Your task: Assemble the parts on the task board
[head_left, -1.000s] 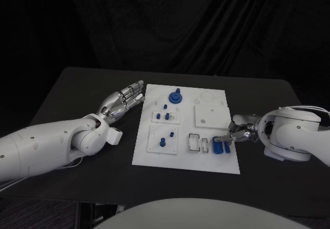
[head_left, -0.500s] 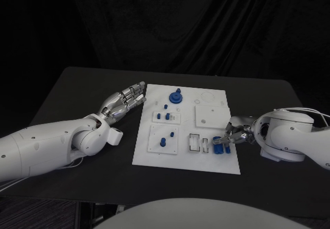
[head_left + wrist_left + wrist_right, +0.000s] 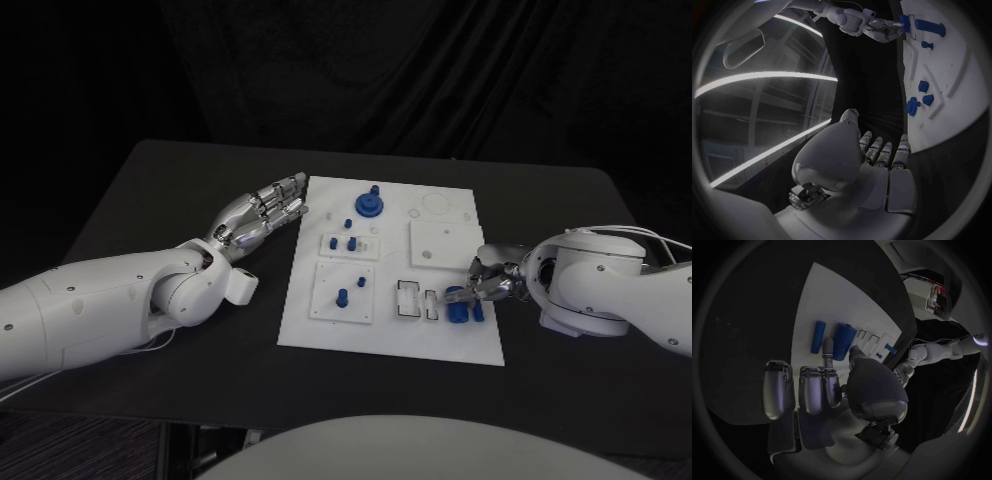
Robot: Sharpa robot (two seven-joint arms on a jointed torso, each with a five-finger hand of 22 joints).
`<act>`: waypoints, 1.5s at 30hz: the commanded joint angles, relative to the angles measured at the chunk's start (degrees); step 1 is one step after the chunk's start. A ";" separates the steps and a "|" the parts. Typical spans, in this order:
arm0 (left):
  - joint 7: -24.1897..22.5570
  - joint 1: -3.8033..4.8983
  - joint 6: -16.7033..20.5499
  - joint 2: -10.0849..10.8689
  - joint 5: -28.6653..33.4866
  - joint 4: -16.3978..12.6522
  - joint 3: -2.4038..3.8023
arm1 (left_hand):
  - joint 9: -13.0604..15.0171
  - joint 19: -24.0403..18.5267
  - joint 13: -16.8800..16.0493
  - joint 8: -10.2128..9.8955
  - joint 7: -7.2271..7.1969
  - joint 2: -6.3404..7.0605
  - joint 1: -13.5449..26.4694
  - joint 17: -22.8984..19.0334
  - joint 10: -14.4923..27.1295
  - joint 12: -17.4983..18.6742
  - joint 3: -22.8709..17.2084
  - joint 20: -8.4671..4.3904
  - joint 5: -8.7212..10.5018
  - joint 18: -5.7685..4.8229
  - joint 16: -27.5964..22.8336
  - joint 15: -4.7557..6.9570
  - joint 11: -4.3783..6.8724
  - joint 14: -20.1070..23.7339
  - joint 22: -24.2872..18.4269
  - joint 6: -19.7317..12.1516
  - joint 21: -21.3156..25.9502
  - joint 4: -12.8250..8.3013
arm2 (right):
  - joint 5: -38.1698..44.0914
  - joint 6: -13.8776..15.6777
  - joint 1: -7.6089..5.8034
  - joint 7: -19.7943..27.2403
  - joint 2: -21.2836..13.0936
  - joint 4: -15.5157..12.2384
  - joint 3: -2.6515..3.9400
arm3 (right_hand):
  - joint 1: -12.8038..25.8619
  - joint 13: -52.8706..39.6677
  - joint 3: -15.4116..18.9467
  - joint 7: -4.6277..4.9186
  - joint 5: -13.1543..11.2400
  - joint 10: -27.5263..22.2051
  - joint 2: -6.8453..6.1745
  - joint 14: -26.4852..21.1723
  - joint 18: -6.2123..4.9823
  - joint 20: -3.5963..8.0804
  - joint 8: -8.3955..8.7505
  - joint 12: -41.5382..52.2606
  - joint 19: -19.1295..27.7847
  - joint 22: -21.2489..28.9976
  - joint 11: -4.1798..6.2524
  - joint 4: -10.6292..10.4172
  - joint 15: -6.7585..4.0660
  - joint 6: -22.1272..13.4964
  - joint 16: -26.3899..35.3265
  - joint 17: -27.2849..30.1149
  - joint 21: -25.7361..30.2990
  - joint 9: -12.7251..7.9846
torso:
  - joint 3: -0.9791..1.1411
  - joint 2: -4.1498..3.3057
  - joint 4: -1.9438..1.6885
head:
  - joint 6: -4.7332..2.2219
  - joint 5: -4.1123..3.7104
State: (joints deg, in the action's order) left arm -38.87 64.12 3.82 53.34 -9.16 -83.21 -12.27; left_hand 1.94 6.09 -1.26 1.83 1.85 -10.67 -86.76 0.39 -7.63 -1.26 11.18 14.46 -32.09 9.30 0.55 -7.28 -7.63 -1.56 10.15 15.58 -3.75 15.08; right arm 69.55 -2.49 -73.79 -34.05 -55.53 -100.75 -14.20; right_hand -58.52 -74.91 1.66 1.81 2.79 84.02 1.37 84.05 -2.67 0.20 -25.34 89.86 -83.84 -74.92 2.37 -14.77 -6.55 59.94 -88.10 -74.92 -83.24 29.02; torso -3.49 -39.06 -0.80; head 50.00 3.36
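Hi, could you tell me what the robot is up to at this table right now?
It is assembling small blue parts on the white task board. The right hand is at the board's right edge, its fingertips at the blue cylinders lying there; whether it grips one yet is hard to tell. The left hand is open beside the board's left edge, holding nothing. A blue round part stands near the board's far end, and smaller blue pegs sit in its left-hand plates.

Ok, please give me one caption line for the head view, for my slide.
Right hand reaches the blue parts at the task board edge; left hand rests open beside the board.
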 commanded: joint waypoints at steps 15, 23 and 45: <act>-3.86 -0.15 -1.99 -0.07 -0.05 -0.06 0.04 | 0.09 0.45 -0.17 0.33 1.04 -0.22 -0.47 0.10 -0.81 -0.19 -0.05 0.44 -0.42 1.10 0.07 -0.84 -0.54 -0.08 0.17 0.27 -0.56 -0.47 | 0.31 -2.75 1.20 0.56 1.82 2.09 0.02 | -6.01 -15.09 -0.55 0.48 -0.02 5.98 0.65 4.94 0.91 -0.38 3.31 0.14 -2.94 -12.74 -0.81 4.78 0.38 -0.87 0.75 -9.74 0.49 -0.42 | 0.03 0.05 -0.04 | 0.00 0.13; -3.64 -0.18 -2.25 -0.13 -0.05 0.02 0.04 | 0.09 0.50 -0.19 0.33 1.17 -0.28 -0.49 0.11 -0.96 -0.21 -0.10 0.51 -0.50 1.09 0.08 -0.97 -0.74 -0.11 0.18 0.28 -0.60 -0.52 | -1.12 -0.34 1.24 2.74 1.92 2.22 0.02 | -9.29 -15.09 -1.60 0.19 -0.01 5.98 1.84 4.94 0.97 -0.42 3.99 0.14 -3.03 -12.84 -0.58 8.22 0.32 0.07 0.73 -9.71 0.13 -0.11 | 0.04 0.02 -0.06 | 0.00 0.06; -3.36 -0.24 -2.44 -0.09 -0.05 0.16 0.04 | 0.07 0.54 -0.22 0.29 1.31 -0.40 -0.53 0.12 -1.14 -0.23 -0.21 0.61 -0.66 1.07 0.09 -1.10 -0.99 -0.14 0.19 0.18 -0.64 -0.58 | -13.11 8.95 -1.04 7.70 -1.84 -2.15 0.05 | -11.50 -15.09 -2.57 -0.62 -0.01 5.98 3.30 5.11 1.21 -0.03 3.82 0.14 -3.48 -13.17 0.10 11.56 -0.18 1.76 0.28 -10.51 -0.98 0.95 | -0.02 0.11 0.03 | 0.00 0.32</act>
State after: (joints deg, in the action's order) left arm -38.87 64.01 2.28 53.32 -9.16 -83.02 -12.27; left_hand 1.96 6.50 -1.41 1.82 2.78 -10.89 -86.99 0.42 -8.48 -1.26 11.03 14.87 -32.55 9.30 0.55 -7.89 -8.48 -1.77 10.29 15.67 -4.19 14.93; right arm 60.18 3.58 -74.69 -27.47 -57.23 -102.63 -14.15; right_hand -66.69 -74.91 3.71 2.31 2.62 84.02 1.80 83.91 -1.76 -0.01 -21.35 89.85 -84.05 -74.90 1.93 -8.13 -6.26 60.28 -87.62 -74.91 -83.87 29.88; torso -3.46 -38.93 -0.69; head 50.00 3.72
